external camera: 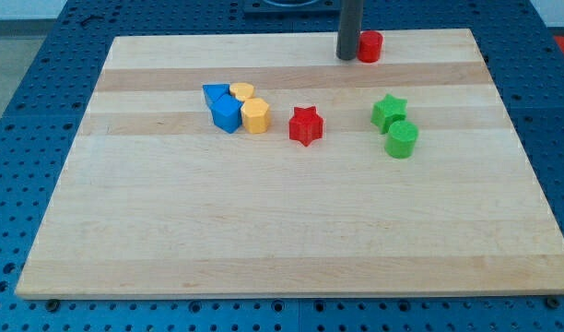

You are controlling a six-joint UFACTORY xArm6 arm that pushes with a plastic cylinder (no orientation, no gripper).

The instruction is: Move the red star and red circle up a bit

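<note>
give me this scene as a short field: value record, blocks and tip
tip: my tip at the view's top, right against the red circle's left side
red circle: near the board's top edge
red star: mid-board, alone
green pair: green star above green cylinder, touching
left cluster: two blue blocks, two yellow blocks

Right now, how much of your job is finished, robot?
The red circle already sits close to the board's top edge, so that part looks about done. My tip is right beside it, on the view's left, seemingly touching it. The red star is what is left: it lies lower, mid-board, between the yellow blocks and the green star, and needs a push towards the view's top.
</note>
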